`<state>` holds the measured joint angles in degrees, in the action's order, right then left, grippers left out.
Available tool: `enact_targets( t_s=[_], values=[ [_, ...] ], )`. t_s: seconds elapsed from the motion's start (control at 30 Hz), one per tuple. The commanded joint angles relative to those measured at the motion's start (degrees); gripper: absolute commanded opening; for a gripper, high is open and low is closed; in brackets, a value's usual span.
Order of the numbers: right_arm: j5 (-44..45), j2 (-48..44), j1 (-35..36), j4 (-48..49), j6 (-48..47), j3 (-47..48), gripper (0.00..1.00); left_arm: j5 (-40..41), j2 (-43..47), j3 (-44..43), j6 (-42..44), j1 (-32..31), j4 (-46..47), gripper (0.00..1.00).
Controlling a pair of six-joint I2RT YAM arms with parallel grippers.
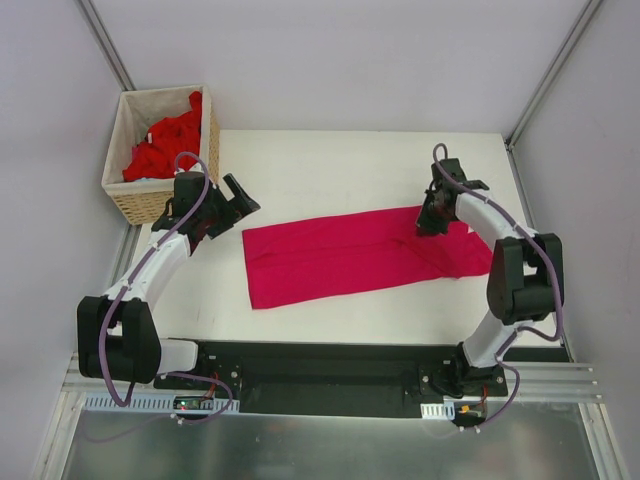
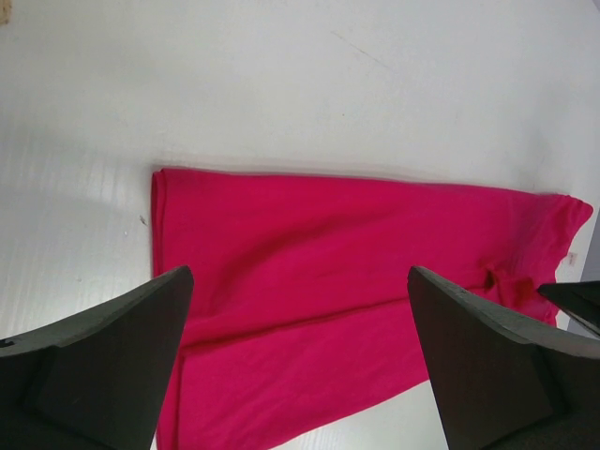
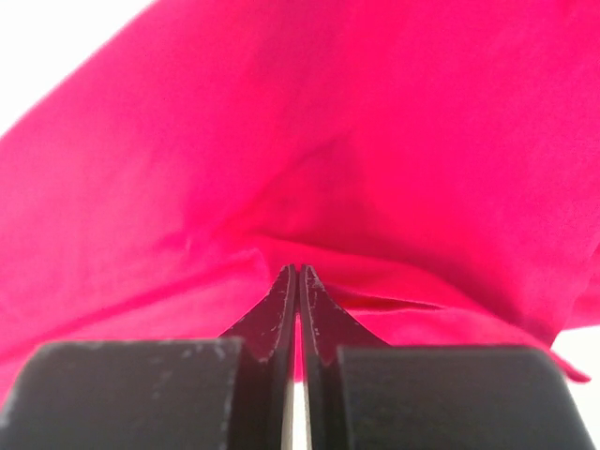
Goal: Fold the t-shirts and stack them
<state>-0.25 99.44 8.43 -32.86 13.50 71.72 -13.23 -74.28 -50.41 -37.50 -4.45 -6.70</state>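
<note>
So here's where it's at: the magenta-crimson cloth t-shirt (image 1: 350,255) is lying flat on the white table (image 1: 350,160), already doubled into a long strip that runs left to right between the two arms and tilts a bit, with the right end sitting farther back. The right claw (image 3: 297,272) is down on that right end near the far edge, its fingers pressed tight together with a small pinch of fabric between the tips. You can see the cloth puckering and creasing toward that spot in the wrist view, so I'd say it's got a real hold and isn't just resting there. Makes sense to grab by the edge, since that's the bit you'd carry over to fold the strip shorter. The left claw (image 1: 238,208) is spread wide open and holds nothing, hovering just off the shirt's left end and looking along it, probably parked there so it can pin or catch that end once the fold comes across. Back in the far left corner there's a woven wicker basket (image 1: 150,205) with a heap of bright red t-shirts (image 1: 165,140) in it, well apart from the action, so plenty of the job is left. No stack anywhere that I can see yet.
</note>
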Motion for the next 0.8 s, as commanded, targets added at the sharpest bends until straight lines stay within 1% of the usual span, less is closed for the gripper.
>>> enact_targets(
  t_s=[0.0, 0.2, 0.37, 0.4, 0.47, 0.5, 0.6, 0.63, 0.67, 0.77],
  values=[
    [3.59, -6.79, 3.61, -2.12, 0.74, -4.47, 0.01, -1.0, 1.33, -0.04, -0.56, -0.12, -0.16, 0.99],
    [5.96, -11.45, 7.39, -2.21, 1.36, -11.33, 0.01, -1.35, 2.03, 0.58, -0.83, -0.21, -0.07, 0.99],
    [7.81, -14.27, 10.99, -2.47, 2.15, -15.03, 0.01, -1.18, 2.21, 0.67, -1.09, -0.47, -0.16, 0.99],
    [7.98, -14.88, 11.78, -2.56, 2.32, -15.3, 0.05, -1.09, 2.04, 0.58, -1.09, -0.47, -0.16, 0.99],
    [8.68, -15.24, 12.66, -3.6, 2.15, -15.47, 0.25, -1.27, 1.95, 0.58, -1.09, -0.56, -0.16, 0.99],
    [9.38, -15.59, 13.54, -4.13, 2.5, -15.56, 0.55, -1.27, 2.12, 0.67, -1.18, -0.65, -0.07, 0.99],
    [12.46, -16.73, 14.34, -5.37, 2.76, -14.78, 0.94, -1.09, 2.12, 0.84, -1.09, -0.65, -0.16, 0.99],
    [14.82, -17.26, 14.25, -5.98, 2.68, -14.07, 0.99, -1.18, 2.04, 0.84, -1.18, -0.74, -0.07, 0.99],
    [16.15, -17.43, 14.25, -7.38, 2.41, -11.28, 0.97, -1.18, 2.12, 0.84, -1.18, -0.74, -0.16, 0.99],
    [19.58, -16.3, 13.9, -10.28, 0.83, -4.69, 0.96, -1.35, 1.95, 0.67, -1.35, -0.82, -0.24, 0.99]
  ],
)
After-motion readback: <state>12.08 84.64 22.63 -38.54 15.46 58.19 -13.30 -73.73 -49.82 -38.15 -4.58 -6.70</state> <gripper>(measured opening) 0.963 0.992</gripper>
